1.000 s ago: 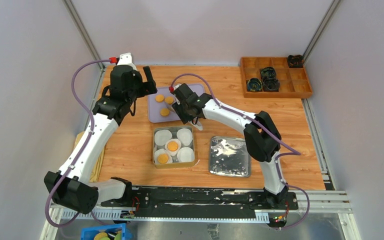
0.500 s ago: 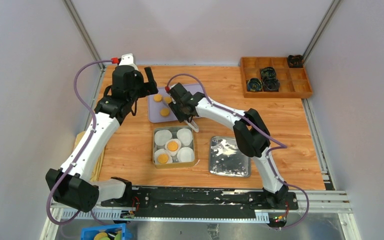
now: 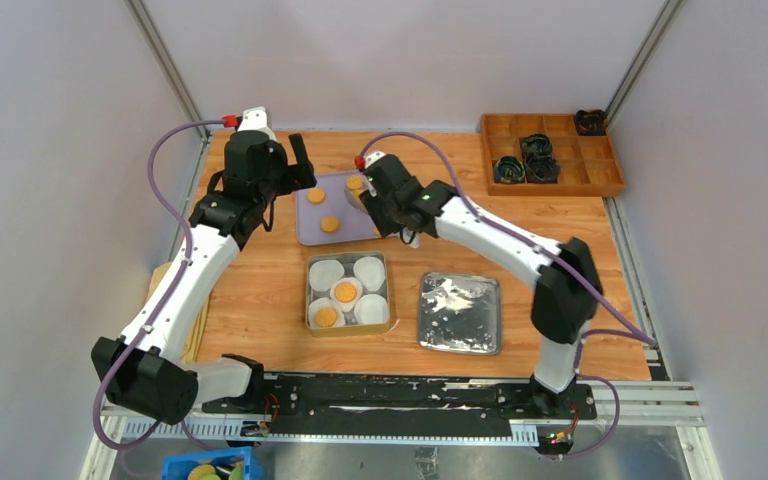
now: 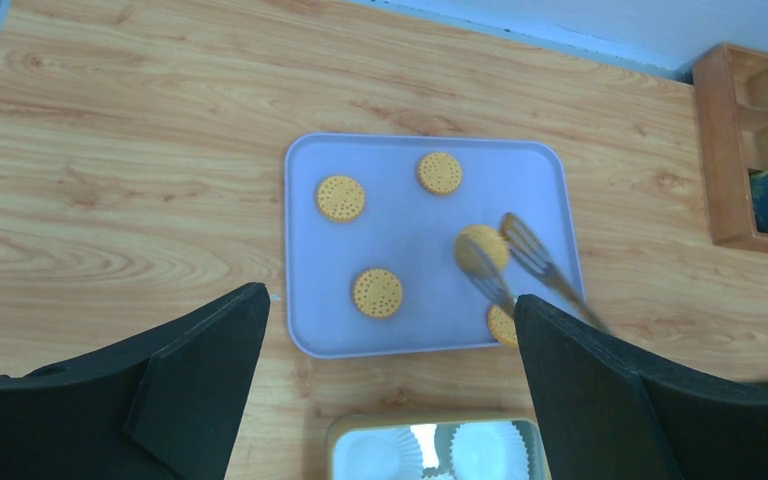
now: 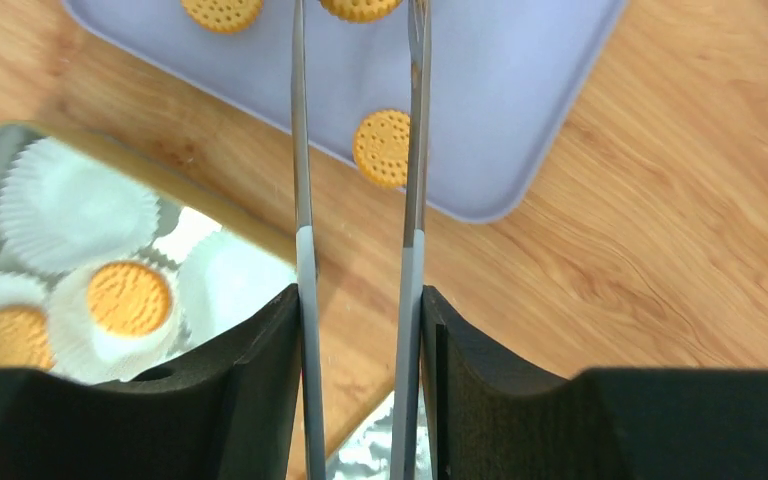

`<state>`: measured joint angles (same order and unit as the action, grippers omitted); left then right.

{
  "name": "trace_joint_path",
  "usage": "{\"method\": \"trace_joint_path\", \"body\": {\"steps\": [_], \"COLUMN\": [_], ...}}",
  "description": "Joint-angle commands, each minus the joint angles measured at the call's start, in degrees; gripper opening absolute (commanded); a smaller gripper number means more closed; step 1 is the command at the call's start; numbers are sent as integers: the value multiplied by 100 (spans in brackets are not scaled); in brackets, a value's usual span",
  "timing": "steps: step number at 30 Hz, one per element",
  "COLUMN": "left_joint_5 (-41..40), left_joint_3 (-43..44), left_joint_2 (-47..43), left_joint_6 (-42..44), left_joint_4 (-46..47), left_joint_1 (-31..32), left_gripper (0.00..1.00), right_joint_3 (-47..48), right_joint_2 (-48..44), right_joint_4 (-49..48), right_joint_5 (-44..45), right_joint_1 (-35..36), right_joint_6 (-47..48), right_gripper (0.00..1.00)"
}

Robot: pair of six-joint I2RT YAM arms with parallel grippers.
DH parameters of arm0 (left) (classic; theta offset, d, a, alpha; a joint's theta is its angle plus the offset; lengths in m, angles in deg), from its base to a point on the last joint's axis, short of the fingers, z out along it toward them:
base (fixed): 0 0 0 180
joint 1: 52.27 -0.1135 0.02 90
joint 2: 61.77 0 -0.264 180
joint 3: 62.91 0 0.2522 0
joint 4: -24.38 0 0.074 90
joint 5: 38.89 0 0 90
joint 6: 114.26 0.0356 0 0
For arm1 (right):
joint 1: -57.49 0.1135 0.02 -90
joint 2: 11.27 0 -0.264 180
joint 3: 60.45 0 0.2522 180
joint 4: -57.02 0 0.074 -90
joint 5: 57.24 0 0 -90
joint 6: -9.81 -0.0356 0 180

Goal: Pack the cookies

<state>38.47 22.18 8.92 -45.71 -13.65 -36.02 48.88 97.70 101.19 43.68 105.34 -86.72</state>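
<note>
Bright, even light (wrist views slightly blurred).

Cookies (image 4: 341, 198) on tray (image 4: 405, 235) behind tin (image 3: 348, 331), lid (image 3: 458, 312) R of tin, organizer (image 3: 550, 189) far-R back.

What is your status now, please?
Left gripper open above tray. Right gripper shut on tongs. Tips around one cookie above tray. No obstacle seen.

The left arm (image 3: 185, 290) stretched far forward with its wrist raised, and the left gripper (image 4: 390, 300) faced only slightly down with its jaws spread wide. The right arm (image 3: 490, 240) reached forward and across toward it. The right gripper (image 5: 358, 300) pointed down, its fingers (image 5: 250, 400) clamped on the handles of the tongs (image 5: 301, 200).
</note>
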Motion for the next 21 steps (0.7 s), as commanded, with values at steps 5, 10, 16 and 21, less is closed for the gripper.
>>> {"method": "trace_joint_path", "body": {"steps": [5,10,16,21], "left_joint_5": [187,299,430,456], "left_joint_3": [-31,-49,-49,-120], "left_joint_2": [-69,-57,-25,-93], "left_joint_6": [-132,-190,-249,-254], "left_joint_4": [80,98,101,98], "left_joint_1": [-25,-25,-25,-25], "left_gripper": [100,100,100,100], "right_joint_3": [-1383,-2291,-2876,-3083], "right_joint_2": [-2376,-3357,-3839,-3769], "right_joint_4": [267,567,808,1054], "right_joint_5": [168,83,217,317], "right_joint_1": [512,1222,1931,2348], "right_joint_6": [-213,-699,-1358,-1791], "right_gripper": [22,22,23,24]}}
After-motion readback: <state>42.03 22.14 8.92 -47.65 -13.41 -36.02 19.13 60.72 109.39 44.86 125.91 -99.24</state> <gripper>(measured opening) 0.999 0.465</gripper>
